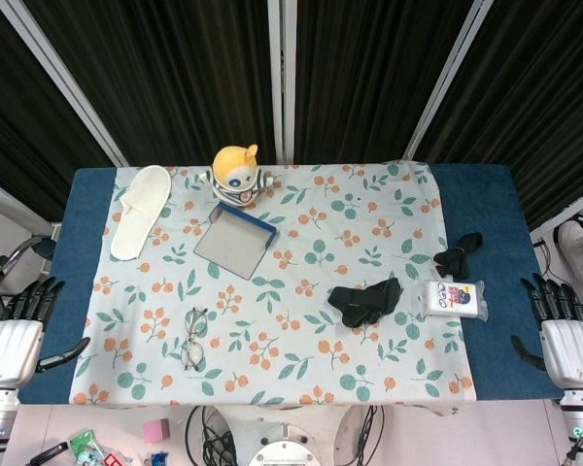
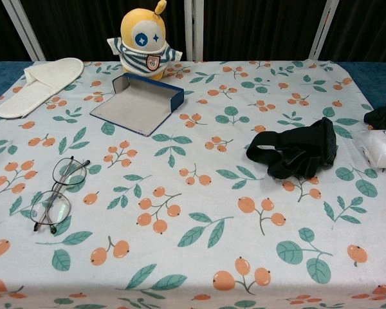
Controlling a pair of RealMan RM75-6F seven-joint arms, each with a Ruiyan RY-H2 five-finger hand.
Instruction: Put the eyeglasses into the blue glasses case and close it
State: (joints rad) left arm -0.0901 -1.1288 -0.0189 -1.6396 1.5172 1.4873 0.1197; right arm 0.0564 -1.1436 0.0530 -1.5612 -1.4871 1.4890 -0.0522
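Head view only: both hands show, off the bench edges at the near corners. Left hand (image 1: 15, 335) at near left, dark fingers (image 1: 34, 296) spread, thumb out, holding nothing. Right hand (image 1: 562, 335) at near right, fingers (image 1: 554, 294) likewise apart and empty. Chest view shows neither hand; it gives the bench (image 2: 199, 257) top close up instead.

Eyeglasses (image 1: 194, 338) (image 2: 56, 193) lie on the floral cloth (image 1: 369, 214) at near left, arms folded, lenses flat on the cloth. Well apart from the left fingers, further in toward the middle of the bench; far across the bench from the right hand.

Blue glasses case (image 1: 235, 241) (image 2: 138, 103) lies open, far of the eyeglasses and somewhat right, grey lining up, blue wall along its far and right sides. Well apart from both hands.

Others: yellow doll (image 1: 237, 175) (image 2: 143, 38) just beyond the case; white slipper (image 1: 142, 209) (image 2: 38, 84) at far left; black strap bundle (image 1: 364, 301) (image 2: 296, 153) right of centre; white packet (image 1: 454, 298) (image 2: 381, 148) near right edge, cut off in chest view; second black item (image 1: 459, 252) beyond it.
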